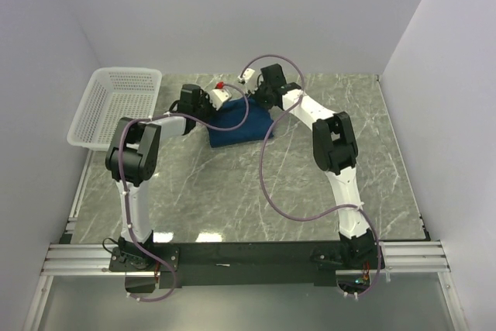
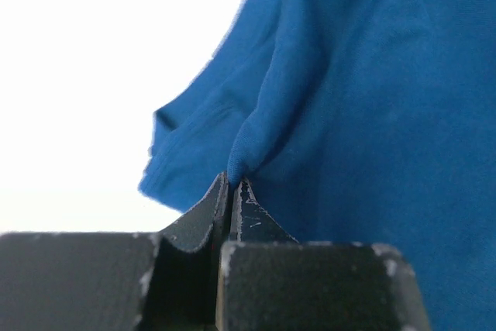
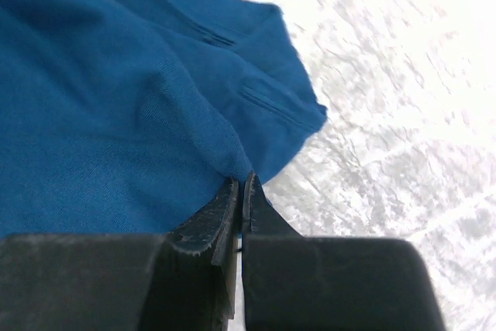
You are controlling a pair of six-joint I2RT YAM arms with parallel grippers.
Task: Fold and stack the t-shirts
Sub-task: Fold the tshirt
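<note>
A dark navy-blue cloth t-shirt (image 1: 235, 128) lies bunched in a low heap on the grey marbled table (image 1: 232, 191), to the right of the white plastic mesh basket (image 1: 87, 125) and apart from it, at about the same depth on the table as the basket's near end. The left gripper (image 2: 232, 180) reaches the upper edge of the heap on the side facing the basket; in its wrist view the black jaws are pressed together with only a hairline between them, and a small peak of blue cloth is pinched at their tips, the fabric spreading away from that point and a hemmed edge hanging off to one side. The right gripper (image 3: 242, 181) sits at the side of the heap turned away from the basket, farther from it than the left one; its jaws are likewise closed tight on a fold of the same shirt, with a stitched hem just beyond the tips and bare table showing beside the cloth. From above, both arms bend inward so that the two wrists flank the shirt
</note>
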